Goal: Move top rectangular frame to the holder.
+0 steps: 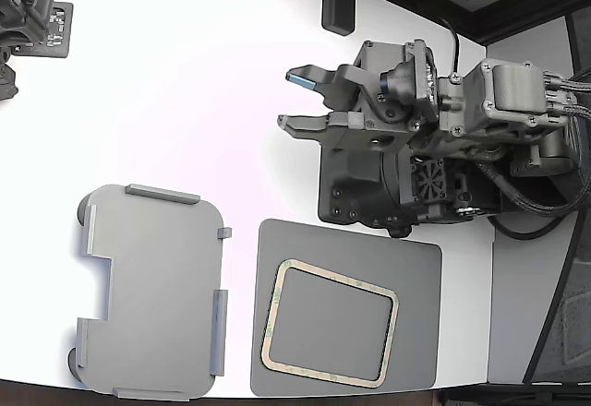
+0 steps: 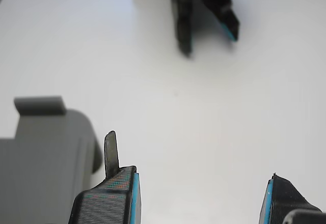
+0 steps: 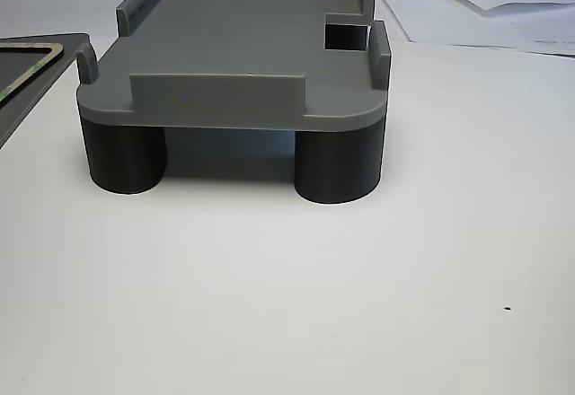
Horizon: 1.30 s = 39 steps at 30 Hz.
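Observation:
The beige rectangular frame lies flat on a dark grey mat at the bottom centre of the exterior view; a corner of it shows in the other view. The light grey holder sits to the exterior view's left of the mat, empty; it also shows in the other view and partly in the wrist view. My gripper is open and empty, above the table, apart from the frame, its fingers pointing to the exterior view's left. In the wrist view its blue-padded fingertips stand wide apart.
A second arm's gripper sits at the exterior view's top left and shows in the wrist view. Black stands are at the table's far edge. My arm reaches in from the exterior view's right. Papers lie behind the holder.

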Tool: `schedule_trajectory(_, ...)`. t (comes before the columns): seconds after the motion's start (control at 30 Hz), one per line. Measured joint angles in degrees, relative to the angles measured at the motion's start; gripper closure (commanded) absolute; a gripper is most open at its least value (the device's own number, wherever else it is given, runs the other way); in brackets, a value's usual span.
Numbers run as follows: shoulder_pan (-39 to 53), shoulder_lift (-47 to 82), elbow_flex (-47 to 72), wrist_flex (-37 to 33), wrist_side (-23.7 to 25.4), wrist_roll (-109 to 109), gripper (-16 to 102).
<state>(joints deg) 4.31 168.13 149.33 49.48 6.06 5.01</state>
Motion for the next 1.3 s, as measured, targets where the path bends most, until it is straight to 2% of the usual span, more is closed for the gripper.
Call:
schedule_trajectory(0.23,0.0,0.0,-0.7,0.4,0.1,0.2,-14)
schedule_trajectory(0.5,0.2,0.0,1.9,-4.9,1.0,2.1,-14)
schedule_trajectory(0.7,3.7,0.0,3.1,-7.5,3.0,7.8,-14)
schedule_trajectory(0.8,9.5,-2.0,3.7,-9.1,7.4,12.2,-14)
schedule_trajectory(0.93,20.7,-9.2,1.6,-11.0,17.5,20.4,-14)
schedule_trajectory(1.07,30.1,-18.8,-7.5,-4.7,25.2,29.0,-14)
schedule_trajectory(1.2,38.1,-29.4,-18.5,7.6,27.8,38.1,-14)
schedule_trajectory(1.3,43.5,-36.9,-25.6,17.0,26.5,45.6,-14)
